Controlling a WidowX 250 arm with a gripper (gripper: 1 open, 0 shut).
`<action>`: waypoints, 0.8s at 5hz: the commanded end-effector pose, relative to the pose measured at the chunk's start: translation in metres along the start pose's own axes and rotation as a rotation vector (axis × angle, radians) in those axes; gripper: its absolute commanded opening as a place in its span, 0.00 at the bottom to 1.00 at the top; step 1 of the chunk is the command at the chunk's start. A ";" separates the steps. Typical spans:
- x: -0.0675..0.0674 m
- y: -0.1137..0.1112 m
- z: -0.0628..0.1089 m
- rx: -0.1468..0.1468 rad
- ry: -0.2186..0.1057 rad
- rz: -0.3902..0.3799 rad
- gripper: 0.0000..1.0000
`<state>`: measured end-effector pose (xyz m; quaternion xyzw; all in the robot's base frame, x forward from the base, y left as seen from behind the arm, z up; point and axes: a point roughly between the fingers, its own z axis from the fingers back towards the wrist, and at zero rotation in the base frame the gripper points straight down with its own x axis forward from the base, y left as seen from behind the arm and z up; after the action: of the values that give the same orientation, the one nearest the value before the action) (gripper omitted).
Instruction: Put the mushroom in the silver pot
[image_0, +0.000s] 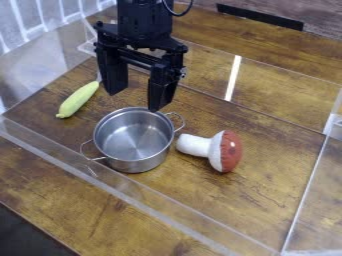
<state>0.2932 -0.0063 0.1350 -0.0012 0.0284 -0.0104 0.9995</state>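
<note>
Your gripper (139, 98) hangs with its fingers spread apart, its dark bulk hiding part of the tabletop (58, 184) behind it, and the arm (140, 20) is cut off at the top edge. Just beside the silver pot (135, 139), your mushroom (211, 149) lies on its side, thick white stem toward the pot, rounded red-brown cap facing away.
</note>
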 end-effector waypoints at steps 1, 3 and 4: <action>-0.010 0.002 -0.007 -0.006 0.035 0.031 1.00; -0.007 -0.013 -0.027 -0.028 0.071 0.224 1.00; -0.002 -0.028 -0.023 -0.043 0.071 0.365 1.00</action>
<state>0.2817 -0.0321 0.0991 -0.0115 0.0879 0.1724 0.9810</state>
